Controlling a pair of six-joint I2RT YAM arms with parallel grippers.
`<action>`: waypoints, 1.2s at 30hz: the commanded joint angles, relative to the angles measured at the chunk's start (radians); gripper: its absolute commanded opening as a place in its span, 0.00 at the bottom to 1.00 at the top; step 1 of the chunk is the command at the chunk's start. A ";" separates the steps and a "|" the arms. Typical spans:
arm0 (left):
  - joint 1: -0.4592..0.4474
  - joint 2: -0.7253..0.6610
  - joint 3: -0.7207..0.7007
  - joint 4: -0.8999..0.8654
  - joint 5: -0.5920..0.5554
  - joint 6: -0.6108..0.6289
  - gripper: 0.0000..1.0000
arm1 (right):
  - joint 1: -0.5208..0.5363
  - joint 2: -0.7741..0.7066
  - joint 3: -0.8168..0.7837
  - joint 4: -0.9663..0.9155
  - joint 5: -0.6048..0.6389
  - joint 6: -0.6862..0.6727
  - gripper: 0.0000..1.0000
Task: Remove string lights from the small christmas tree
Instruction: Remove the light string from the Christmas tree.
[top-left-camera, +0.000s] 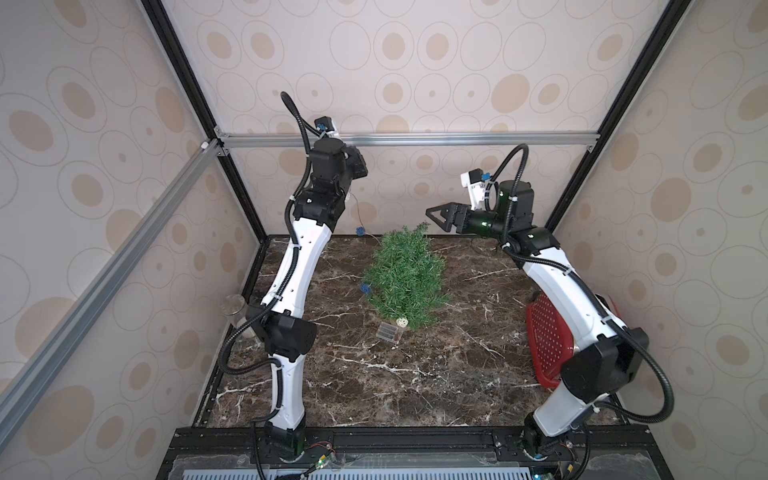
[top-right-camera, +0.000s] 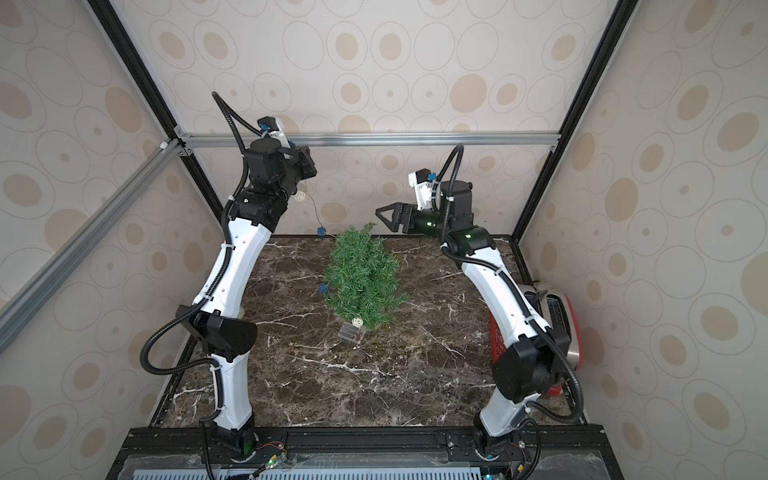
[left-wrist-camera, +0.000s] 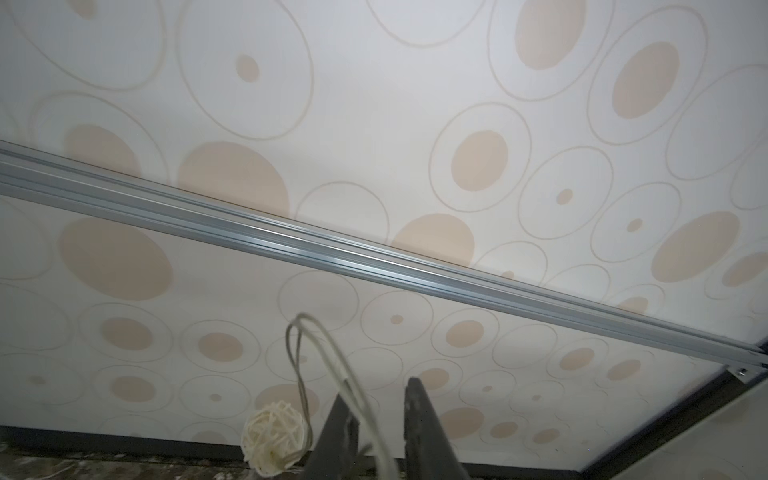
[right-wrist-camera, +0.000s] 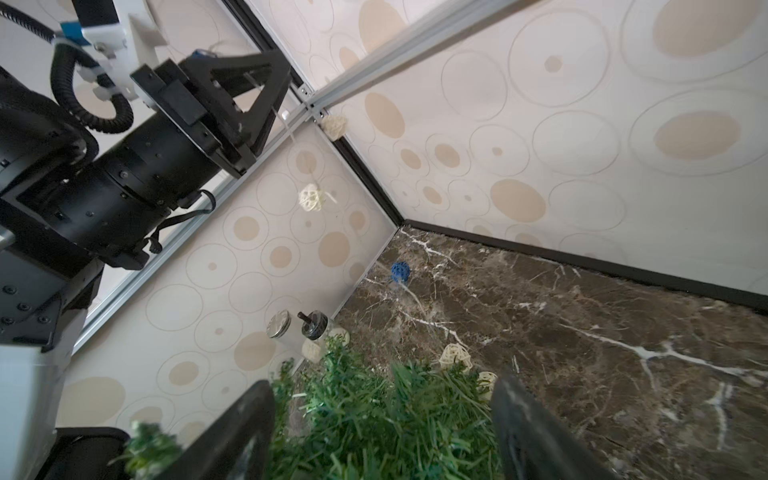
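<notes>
Here are one tree (top-right-camera: 362, 277), two blue balls (top-right-camera: 320, 231) (top-right-camera: 323, 288), one battery box (top-right-camera: 350, 333).

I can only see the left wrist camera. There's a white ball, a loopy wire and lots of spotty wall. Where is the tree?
Observer: The small christmas tree stands on the marble table, well below the left gripper, which holds the string lights up high.
Operator: Are some lights on the tree?
Observer: Yes, a dark blue ball sits against its side, and a cream ball lies at its foot by the battery box.
Operator: What is the other arm doing?
Observer: The right gripper hovers by the treetop with its jaws open.
</notes>
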 joint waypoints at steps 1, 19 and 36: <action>0.000 0.044 0.072 0.032 0.141 -0.071 0.00 | -0.014 0.065 0.071 0.068 -0.107 0.002 0.83; -0.003 0.231 0.054 0.599 0.304 -0.445 0.00 | -0.023 0.664 0.720 0.164 -0.299 0.134 0.85; -0.037 0.373 0.131 0.768 0.371 -0.667 0.00 | 0.024 0.816 0.822 0.168 -0.250 0.076 0.88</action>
